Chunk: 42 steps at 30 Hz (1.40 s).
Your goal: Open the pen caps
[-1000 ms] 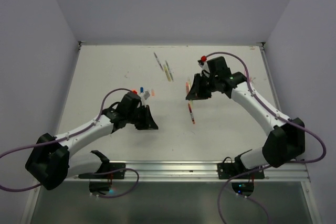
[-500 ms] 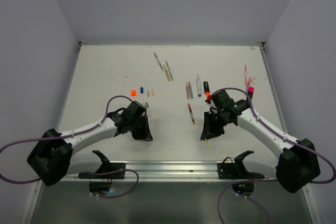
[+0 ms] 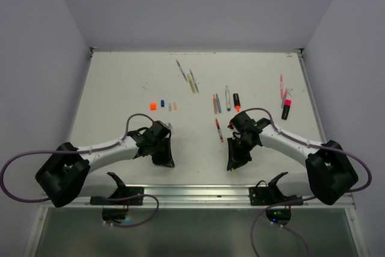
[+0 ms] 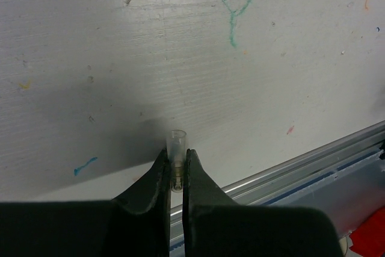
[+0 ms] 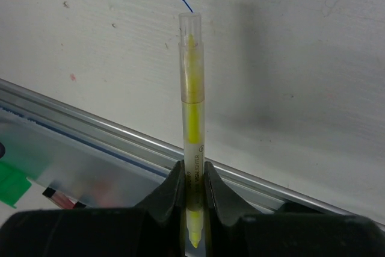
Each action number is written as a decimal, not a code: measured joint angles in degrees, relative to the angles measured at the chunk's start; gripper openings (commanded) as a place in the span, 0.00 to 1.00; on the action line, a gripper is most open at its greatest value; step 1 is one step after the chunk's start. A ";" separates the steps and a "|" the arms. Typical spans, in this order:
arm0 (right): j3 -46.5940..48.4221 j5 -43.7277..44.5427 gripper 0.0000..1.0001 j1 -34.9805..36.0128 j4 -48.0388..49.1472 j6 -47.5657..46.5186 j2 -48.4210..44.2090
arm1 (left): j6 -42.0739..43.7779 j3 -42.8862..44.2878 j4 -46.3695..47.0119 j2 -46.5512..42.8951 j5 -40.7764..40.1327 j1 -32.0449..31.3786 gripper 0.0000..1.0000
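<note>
My left gripper is shut on a small clear pen cap that sticks out past the fingertips, just above the table near its front edge. My right gripper is shut on the barrel of a yellow highlighter. A clear cap sits on its far end, and a bare yellow tip shows behind the fingers. In the top view the left gripper and right gripper hang low near the front rail, apart from each other.
Loose caps lie in a row at the middle left: orange, blue and paler ones. Several pens lie mid-table, a red one nearer, more at the right. The metal front rail runs below both grippers.
The right arm has swung from the far middle of the table back to the front edge, carrying the highlighter. The left arm has drawn nearer to the front rail too.
</note>
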 measured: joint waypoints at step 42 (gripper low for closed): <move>2.80 1.66 0.38 2.91 8.35 1.44 12.35 | -2.54 0.55 3.28 2.32 3.85 0.00 0.45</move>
